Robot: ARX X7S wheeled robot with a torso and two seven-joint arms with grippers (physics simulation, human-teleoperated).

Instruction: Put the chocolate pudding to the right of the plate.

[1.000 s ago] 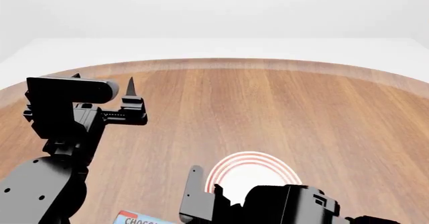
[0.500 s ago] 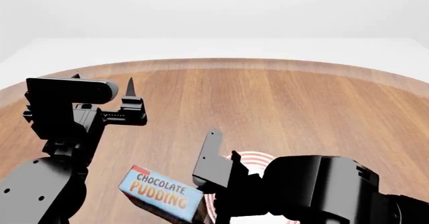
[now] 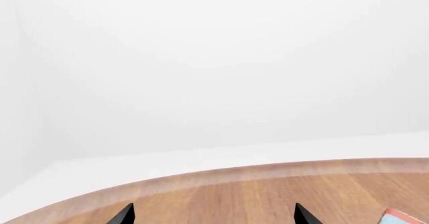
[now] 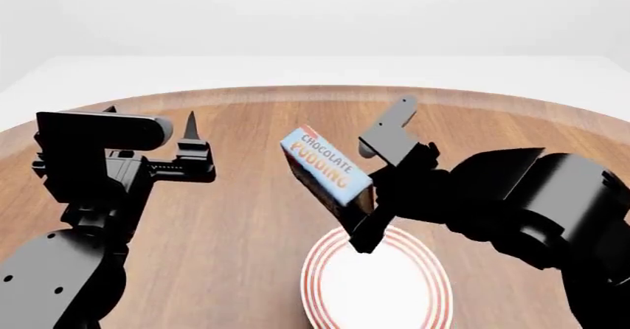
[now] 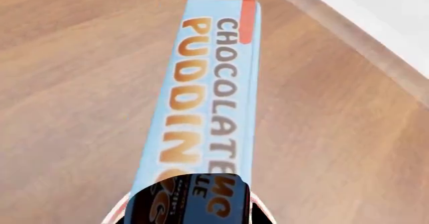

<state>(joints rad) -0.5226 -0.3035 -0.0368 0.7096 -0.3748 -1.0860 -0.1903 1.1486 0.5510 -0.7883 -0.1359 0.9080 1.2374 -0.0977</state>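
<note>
Chocolate pudding box (image 4: 327,168), tilted, sits clamped in the right gripper (image 4: 379,189) mid-frame, above the red-ringed plate (image 4: 376,283); the left gripper (image 4: 187,152), upper left, hangs open and empty.

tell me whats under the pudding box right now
The chocolate pudding is held aloft, tilted, in the right end effector. Beneath it lie the wooden table and the plate's far rim; the end effector hides part of that rim.

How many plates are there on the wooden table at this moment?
1. The plate lies on the table at the near edge of the head view, under the chocolate pudding that the right gripper holds. The arms may hide others.
</note>
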